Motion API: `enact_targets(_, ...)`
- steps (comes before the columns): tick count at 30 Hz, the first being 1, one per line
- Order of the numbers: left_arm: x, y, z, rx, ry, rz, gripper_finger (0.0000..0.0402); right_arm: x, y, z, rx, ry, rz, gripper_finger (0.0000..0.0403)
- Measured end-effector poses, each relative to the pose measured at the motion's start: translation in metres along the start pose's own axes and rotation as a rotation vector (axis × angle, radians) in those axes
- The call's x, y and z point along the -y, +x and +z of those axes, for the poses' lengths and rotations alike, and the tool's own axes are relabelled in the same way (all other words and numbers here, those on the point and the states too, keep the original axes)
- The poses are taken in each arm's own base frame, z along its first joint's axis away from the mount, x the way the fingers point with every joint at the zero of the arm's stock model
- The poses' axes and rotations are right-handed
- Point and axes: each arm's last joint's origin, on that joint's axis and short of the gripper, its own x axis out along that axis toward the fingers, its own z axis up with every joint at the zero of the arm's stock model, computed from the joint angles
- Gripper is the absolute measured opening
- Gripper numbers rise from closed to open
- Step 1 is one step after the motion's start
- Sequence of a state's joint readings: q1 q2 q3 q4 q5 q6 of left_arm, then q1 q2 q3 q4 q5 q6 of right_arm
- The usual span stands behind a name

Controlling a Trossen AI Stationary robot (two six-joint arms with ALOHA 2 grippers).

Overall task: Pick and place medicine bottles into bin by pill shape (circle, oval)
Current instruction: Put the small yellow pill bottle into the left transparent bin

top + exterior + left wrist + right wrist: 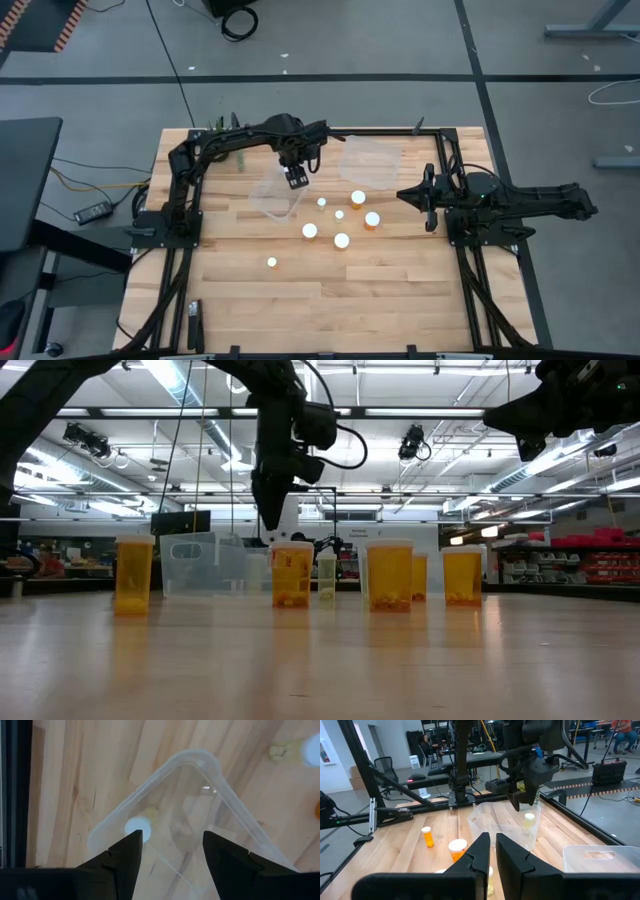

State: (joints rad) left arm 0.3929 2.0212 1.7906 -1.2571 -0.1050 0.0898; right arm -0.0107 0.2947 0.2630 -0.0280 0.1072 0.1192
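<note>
My left hand (296, 178) hangs released over the near bin (277, 193), one bottle (137, 827) inside; next I must fetch another from the desk (330, 290).

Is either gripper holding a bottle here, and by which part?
Nothing is held. The left gripper hangs open over the bin; the right gripper is nearly closed, empty.
</note>
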Motion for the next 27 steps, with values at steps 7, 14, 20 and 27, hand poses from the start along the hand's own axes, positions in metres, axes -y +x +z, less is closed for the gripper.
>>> enact_targets(7,0.018,-0.010,0.004,0.025,0.039,-0.003,0.0217,0.000,0.000,0.000,0.000,0.000,0.000,0.0037)
enact_targets(14,0.039,-0.017,0.006,0.052,0.076,-0.007,0.0217,0.000,0.000,0.000,0.000,0.000,0.000,0.0037)
enact_targets(20,0.059,-0.020,0.009,0.085,0.112,-0.012,0.0217,0.000,0.000,0.000,0.000,0.000,0.000,0.0037)
enact_targets(27,0.079,-0.022,0.010,0.121,0.157,-0.019,0.0217,0.000,0.000,0.000,-0.001,0.000,0.000,0.0037)
